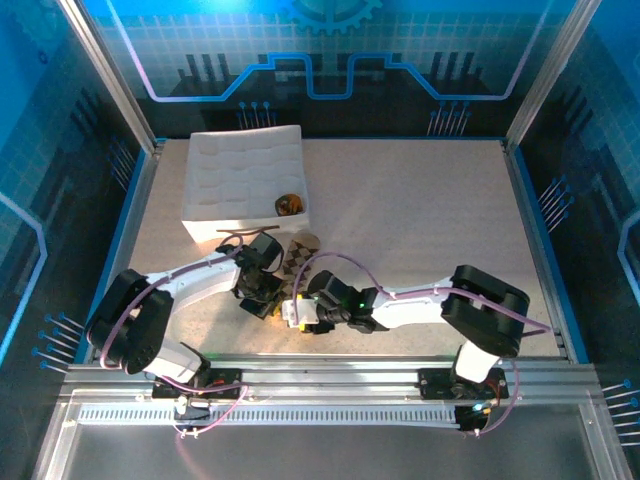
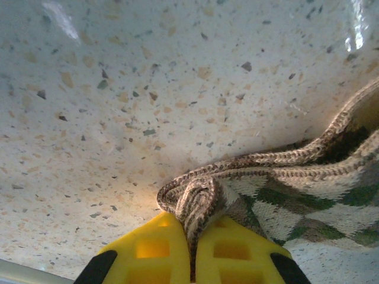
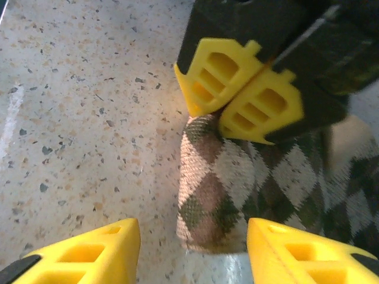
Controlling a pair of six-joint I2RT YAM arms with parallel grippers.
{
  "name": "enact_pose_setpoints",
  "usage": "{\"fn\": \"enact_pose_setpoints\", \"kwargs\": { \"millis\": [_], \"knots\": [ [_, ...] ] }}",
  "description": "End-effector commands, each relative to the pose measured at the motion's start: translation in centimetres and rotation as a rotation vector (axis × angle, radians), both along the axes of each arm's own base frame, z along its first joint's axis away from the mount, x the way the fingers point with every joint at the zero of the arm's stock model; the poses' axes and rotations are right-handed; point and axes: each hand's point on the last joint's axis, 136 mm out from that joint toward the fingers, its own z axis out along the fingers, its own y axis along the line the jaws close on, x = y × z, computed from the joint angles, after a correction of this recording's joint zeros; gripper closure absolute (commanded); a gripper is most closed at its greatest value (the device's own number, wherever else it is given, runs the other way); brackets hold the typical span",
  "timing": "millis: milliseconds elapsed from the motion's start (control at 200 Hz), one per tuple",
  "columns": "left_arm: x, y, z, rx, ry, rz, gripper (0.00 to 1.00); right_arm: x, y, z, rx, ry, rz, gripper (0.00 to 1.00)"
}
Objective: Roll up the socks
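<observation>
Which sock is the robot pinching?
The diamond-patterned sock on the table, its edge pinched in the left gripper. The other sock sits bundled in the white tray.

light: bright, blue-tinted walls | glare: tabletop (image 2: 148, 89) streaks | blur: near jaws soft

We see two arms of one make. The left arm (image 1: 195, 275) and the right arm (image 1: 420, 300) each have white link shells set between chunky black joint housings, and a thin purple cable (image 1: 340, 262) loops along each. A small green light (image 1: 347, 300) glows on the right arm's wrist. The left gripper (image 2: 192, 228) and the right gripper (image 3: 192, 236) have bright yellow plastic fingers (image 3: 89, 251) with moulded rectangular pockets and black outer corners, mounted on black bodies.
</observation>
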Motion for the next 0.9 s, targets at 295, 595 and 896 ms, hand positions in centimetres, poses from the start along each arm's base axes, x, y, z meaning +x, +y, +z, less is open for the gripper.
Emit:
{"fn": "enact_pose_setpoints", "kwargs": {
  "millis": [295, 595, 896],
  "knots": [
    [-1.0, 2.8, -0.3, 0.095, 0.032, -0.021, 0.90, 1.5, -0.3, -3.7, -0.104, 0.086, -0.142, 0.88],
    [0.2, 4.0, 3.6, 0.002, -0.120, 0.102, 0.43, -0.7, -2.0, -5.3, -0.134, 0.380, -0.257, 1.00],
    [0.1, 2.8, 3.6, -0.120, -0.136, 0.212, 0.35, -0.3, -1.3, -5.5, -0.095, 0.651, -0.369, 1.00]
  ]
}}
